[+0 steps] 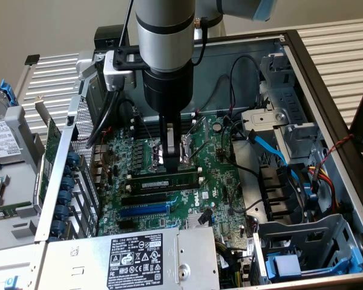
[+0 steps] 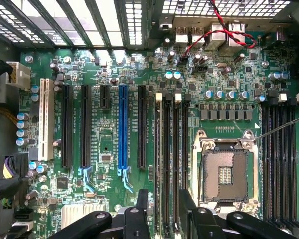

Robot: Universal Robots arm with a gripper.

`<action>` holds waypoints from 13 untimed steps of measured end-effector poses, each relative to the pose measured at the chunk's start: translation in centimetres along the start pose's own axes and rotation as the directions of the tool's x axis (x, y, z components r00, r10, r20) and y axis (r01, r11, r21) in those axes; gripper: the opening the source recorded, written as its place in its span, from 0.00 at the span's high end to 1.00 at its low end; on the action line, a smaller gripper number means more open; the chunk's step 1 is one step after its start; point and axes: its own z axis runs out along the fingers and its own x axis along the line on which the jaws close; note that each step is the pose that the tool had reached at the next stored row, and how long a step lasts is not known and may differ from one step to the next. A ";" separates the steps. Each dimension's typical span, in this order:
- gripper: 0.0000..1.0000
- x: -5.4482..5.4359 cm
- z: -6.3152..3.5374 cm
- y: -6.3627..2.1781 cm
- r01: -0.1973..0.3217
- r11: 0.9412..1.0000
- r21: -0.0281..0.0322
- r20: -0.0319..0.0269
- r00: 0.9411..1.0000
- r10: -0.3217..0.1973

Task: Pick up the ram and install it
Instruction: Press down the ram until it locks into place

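Gripper [image 2: 159, 214]: jaws spread, empty, over ram [image 1: 165, 179] apparently seated in slot. Light, stiff, fragile; hold long edges.

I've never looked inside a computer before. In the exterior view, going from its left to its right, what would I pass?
Loose hard drive → row of blue card clips → green motherboard → light blue cable → blue-handled drive cage → case wall.
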 end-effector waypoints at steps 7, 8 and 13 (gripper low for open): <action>0.89 0.0 0.00 0.00 0.000 1.000 0.000 0.000 1.000 0.000; 0.89 0.0 0.00 0.00 0.000 1.000 0.000 0.000 1.000 0.000; 0.89 0.0 0.00 0.00 0.000 1.000 0.000 0.000 1.000 0.000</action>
